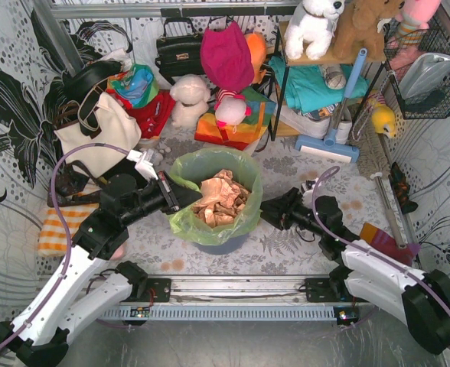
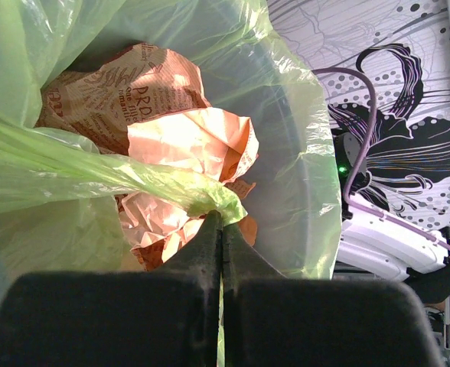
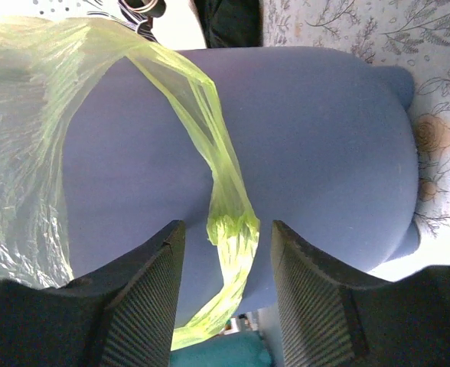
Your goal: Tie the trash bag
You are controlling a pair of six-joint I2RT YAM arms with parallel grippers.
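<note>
Light-green thin translucent plastic trash bag [image 1: 185, 220] sits in round blue plastic bin [image 3: 317, 153] mid-table; left gripper [image 2: 221, 222] fingers together, pinching its rim film; right gripper [image 3: 226, 231] fingers apart, twisted bag strand between them.

Blue bin [image 1: 223, 246] stands mid-table with the trash bag [image 1: 210, 223] draped over its rim. The left gripper [image 1: 175, 193] and right gripper [image 1: 265, 211] press in at either flank, blocking side access. Bare tabletop [image 1: 286, 172] to the right rear is passable. A white tote [image 1: 95, 138] and soft toys [image 1: 188, 99] crowd the left rear.
</note>
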